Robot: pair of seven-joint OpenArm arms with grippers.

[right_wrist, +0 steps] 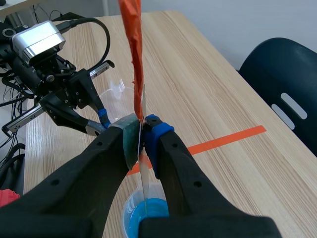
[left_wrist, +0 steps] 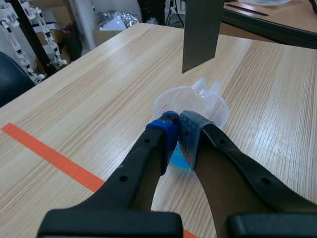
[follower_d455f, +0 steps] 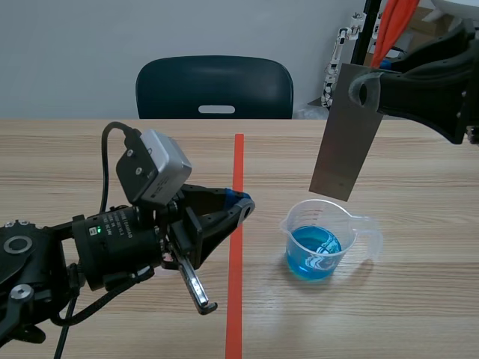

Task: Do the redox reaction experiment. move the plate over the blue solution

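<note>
A grey metal plate (follower_d455f: 346, 134) hangs tilted from my right gripper (follower_d455f: 368, 90), which is shut on its top end. Its lower edge is just above the rim of a clear plastic beaker (follower_d455f: 326, 238) holding blue solution (follower_d455f: 314, 253). In the right wrist view the plate (right_wrist: 144, 168) shows edge-on between the pads, with the blue solution (right_wrist: 148, 215) under it. My left gripper (follower_d455f: 243, 203) rests low by the orange tape line, shut on nothing. In the left wrist view its tips (left_wrist: 177, 130) meet just short of the beaker (left_wrist: 190, 101), with the plate (left_wrist: 200, 32) hanging beyond.
An orange tape line (follower_d455f: 237, 224) runs down the table's middle. A dark chair (follower_d455f: 215, 88) stands behind the far edge. Racks stand at the back right. An orange strip (right_wrist: 132, 49) hangs ahead of the right fingers.
</note>
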